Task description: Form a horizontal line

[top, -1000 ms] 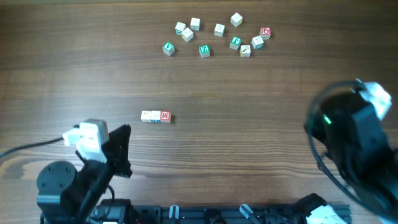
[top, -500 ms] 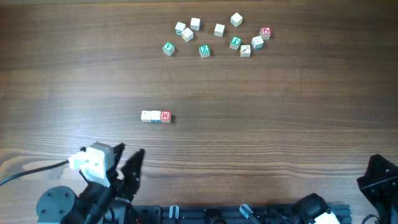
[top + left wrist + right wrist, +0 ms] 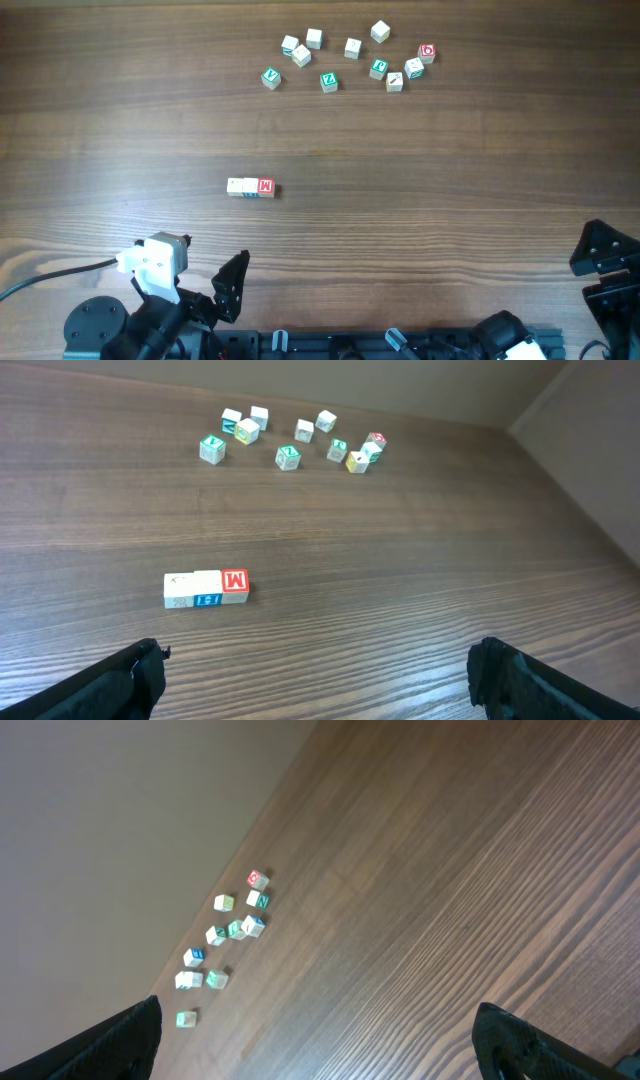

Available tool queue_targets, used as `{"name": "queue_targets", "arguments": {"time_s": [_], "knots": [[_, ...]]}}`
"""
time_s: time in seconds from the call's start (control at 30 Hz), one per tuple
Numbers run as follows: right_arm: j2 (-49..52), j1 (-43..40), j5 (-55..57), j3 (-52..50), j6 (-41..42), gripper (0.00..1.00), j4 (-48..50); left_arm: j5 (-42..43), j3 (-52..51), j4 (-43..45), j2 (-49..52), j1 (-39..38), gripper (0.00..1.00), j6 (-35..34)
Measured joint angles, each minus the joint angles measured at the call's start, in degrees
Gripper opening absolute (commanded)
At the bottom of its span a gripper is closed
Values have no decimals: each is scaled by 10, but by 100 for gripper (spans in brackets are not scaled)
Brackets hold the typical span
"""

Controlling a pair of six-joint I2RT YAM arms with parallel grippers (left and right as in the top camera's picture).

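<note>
Cube row [image 3: 250, 187] centre-left: likely light, rigid wood; pinch flat sides. Left gripper [image 3: 322, 678], right gripper [image 3: 318, 1038]: jaws apart.

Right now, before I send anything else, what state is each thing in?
Three-cube row, touching side by side, horizontal, ungripped.
Red M cube, at the row's right end, M up.
Loose cubes, scattered at the far side, apart from the row.
Left fingers, open, empty.
Right fingers, open, empty.
</note>
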Motion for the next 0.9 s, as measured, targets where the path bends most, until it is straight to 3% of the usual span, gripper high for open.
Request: {"name": "queue_targets", "arguments": {"time_s": [0.33,0.53,0.63,0.8,0.9], "knots": [[0,-3,6,0,1,100,-2,0,0,0,0,0,100,0],[-5,-84,15,-21,-3,100,36,0,0,0,0,0,100,0],[-40,-144,5,-98,-56,100,177,0,0,-1,0,0,100,0],[-170,-236,-111,-313,-238,100,532,0,0,-2,0,0,100,0],[-241,-293,-188,-417,-304,100,643,0,0,-2,0,0,100,0]]}}
